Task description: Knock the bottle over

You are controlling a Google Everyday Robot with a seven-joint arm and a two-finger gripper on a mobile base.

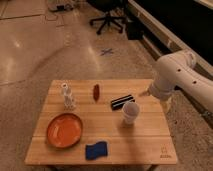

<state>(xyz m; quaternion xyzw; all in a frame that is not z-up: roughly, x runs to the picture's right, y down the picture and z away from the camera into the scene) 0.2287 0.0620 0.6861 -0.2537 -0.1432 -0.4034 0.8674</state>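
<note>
The bottle (67, 96) is small, whitish and translucent, with a narrow neck and a white cap. It stands upright near the back left of the wooden table (150, 145). My white arm (175, 75) hangs over the table's right back corner. The gripper (166, 103) is at the arm's lower end by the right edge, mostly hidden behind the arm. It is far to the right of the bottle and touches nothing that I can see.
Between gripper and bottle are a white paper cup (130, 112), a black striped packet (122, 101) and a dark red oblong object (96, 91). An orange plate (64, 130) and a blue sponge (96, 150) lie in front. An office chair (107, 17) stands beyond.
</note>
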